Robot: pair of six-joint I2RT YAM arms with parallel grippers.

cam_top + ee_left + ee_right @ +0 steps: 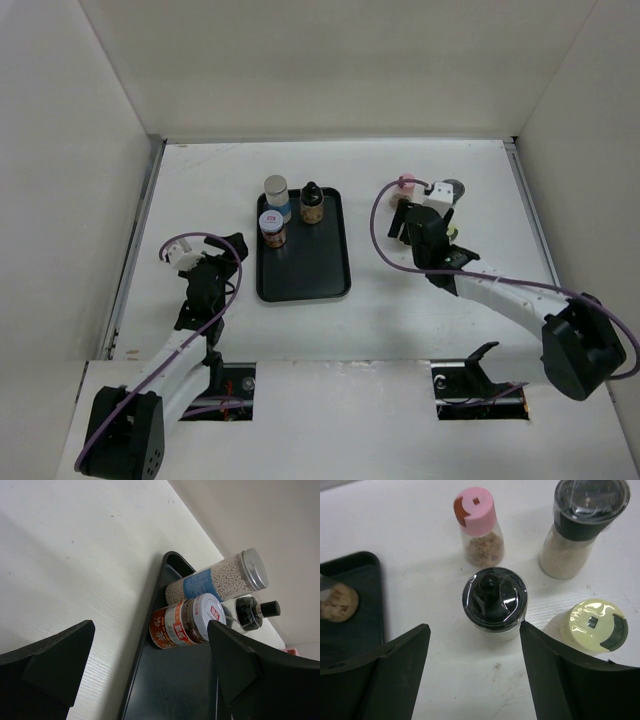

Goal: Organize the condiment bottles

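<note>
Hovering with fingers spread, the right claw (472, 630) straddles the black-capped shaker bottle (494, 597), which stands on the desk (410, 535) between the pink-capped bottle (479, 527), the dark grey grinder (580, 525) and the cream-capped bottle (592, 625), right of the black tray (305, 280). Probably light, rigid, slick-walled and tippy, so grip the clear body just under the cap. The left claw (150, 650) is spread and empty beside the tray.

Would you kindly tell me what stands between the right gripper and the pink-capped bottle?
A black-capped bottle stands upright there, just ahead of the open right gripper, with the pink-capped bottle beyond it; the right wrist view shows this.
</note>
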